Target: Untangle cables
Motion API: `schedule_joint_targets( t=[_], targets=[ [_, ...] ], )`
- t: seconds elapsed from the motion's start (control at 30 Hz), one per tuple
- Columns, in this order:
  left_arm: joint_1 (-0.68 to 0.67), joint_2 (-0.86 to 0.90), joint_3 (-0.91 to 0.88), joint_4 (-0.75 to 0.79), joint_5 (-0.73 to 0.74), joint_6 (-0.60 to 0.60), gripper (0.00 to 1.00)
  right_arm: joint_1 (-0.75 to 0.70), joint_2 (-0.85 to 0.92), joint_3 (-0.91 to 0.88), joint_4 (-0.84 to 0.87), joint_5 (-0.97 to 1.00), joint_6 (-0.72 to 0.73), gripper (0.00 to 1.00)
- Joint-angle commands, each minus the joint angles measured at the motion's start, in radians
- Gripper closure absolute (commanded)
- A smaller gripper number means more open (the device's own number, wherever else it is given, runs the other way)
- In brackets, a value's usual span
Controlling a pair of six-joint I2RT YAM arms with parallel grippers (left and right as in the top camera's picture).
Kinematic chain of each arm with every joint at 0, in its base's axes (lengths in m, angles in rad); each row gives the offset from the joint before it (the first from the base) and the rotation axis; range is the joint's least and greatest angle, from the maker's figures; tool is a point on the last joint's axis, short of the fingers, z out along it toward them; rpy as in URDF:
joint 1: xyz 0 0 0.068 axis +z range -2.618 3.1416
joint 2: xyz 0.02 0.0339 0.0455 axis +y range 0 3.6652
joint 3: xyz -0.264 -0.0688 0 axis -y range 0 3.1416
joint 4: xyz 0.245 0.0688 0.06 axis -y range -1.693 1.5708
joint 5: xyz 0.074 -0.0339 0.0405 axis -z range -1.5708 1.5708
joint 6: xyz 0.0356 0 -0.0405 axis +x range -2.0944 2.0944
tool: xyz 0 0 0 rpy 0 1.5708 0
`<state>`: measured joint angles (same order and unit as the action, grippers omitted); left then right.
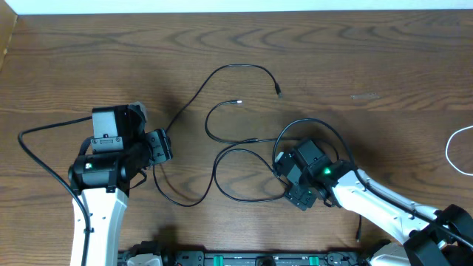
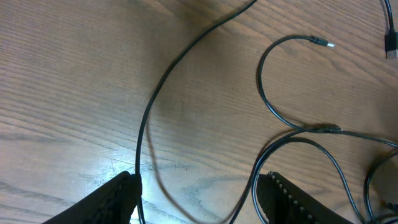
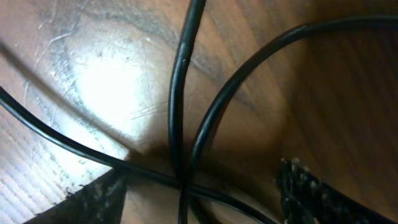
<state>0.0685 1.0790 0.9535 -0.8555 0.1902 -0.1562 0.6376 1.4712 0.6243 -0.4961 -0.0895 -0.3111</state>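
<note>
The right gripper (image 3: 202, 177) is released and low over the table (image 1: 384, 59), its fingers straddling a spot where the black cables (image 3: 177, 93) cross. From the right gripper, the black loops spread out toward the left gripper (image 2: 199, 186). It is also released, with one strand passing just beside a finger, and the white cable (image 1: 452, 151) lies well apart on the right gripper's opposite side.

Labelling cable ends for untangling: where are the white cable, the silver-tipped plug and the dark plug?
white cable (image 1: 448, 150): overhead view, left bend of its loop.
silver-tipped plug (image 2: 323, 43): left wrist view, its metal tip.
dark plug (image 1: 278, 91): overhead view, the plug body.
</note>
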Motion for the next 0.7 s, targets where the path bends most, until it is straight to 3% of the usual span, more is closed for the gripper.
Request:
schedule_joint_targets(
  t=[0.0, 0.3, 0.47, 0.67],
  targets=[
    [0.004, -0.003, 0.007, 0.000, 0.013, 0.013, 0.35, -0.008, 0.053, -0.065, -0.016, -0.060, 0.037, 0.28],
    [0.004, -0.003, 0.007, 0.000, 0.033, 0.014, 0.35, -0.008, 0.053, -0.065, -0.015, -0.060, 0.033, 0.40],
    [0.004, -0.003, 0.007, 0.001, 0.035, 0.014, 0.35, -0.008, 0.053, -0.065, -0.015, -0.060, 0.033, 0.62],
    [0.004, -0.003, 0.007, 0.001, 0.035, 0.014, 0.35, -0.008, 0.053, -0.065, -0.015, -0.059, 0.033, 0.72]
  ],
)
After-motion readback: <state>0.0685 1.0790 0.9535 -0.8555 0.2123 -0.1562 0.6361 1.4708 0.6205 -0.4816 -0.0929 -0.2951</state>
